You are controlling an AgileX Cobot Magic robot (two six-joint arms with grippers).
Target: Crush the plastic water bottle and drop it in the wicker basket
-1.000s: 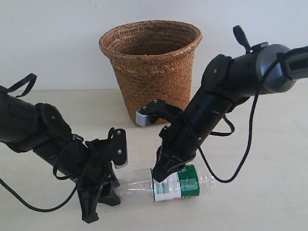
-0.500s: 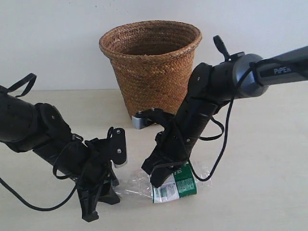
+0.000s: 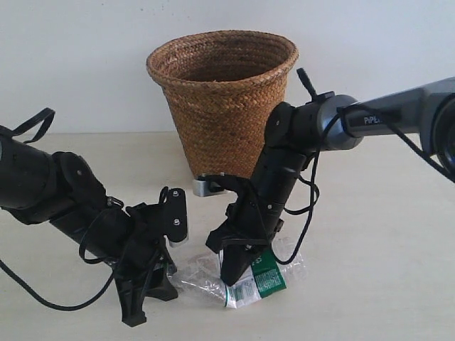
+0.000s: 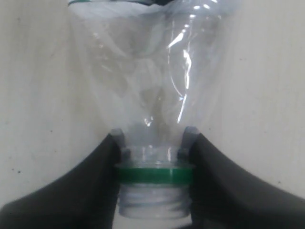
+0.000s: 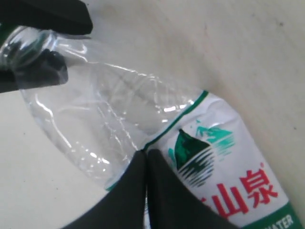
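The plastic water bottle point(image 3: 249, 278) lies flattened and crumpled on the table in front of the wicker basket point(image 3: 224, 106). My left gripper point(image 3: 168, 275) holds the bottle's neck; in the left wrist view its fingers point(image 4: 110, 148) clamp just above the green ring point(image 4: 153, 172), with bare thread showing below. My right gripper point(image 3: 232, 273) is shut, fingers together, and its tips point(image 5: 145, 156) press down on the bottle point(image 5: 114, 109) at the edge of the green-and-white label point(image 5: 224, 162). No cap shows.
The basket's flared rim point(image 3: 222, 48) stands well above both arms, against a white wall. Black cables point(image 3: 313, 234) loop off the right arm over the table. The tabletop point(image 3: 384, 270) is pale beige.
My right gripper has pushed down on the bottle, and the round bottle has collapsed into a crumpled, flatter shape. The left arm has kept its hold in place.
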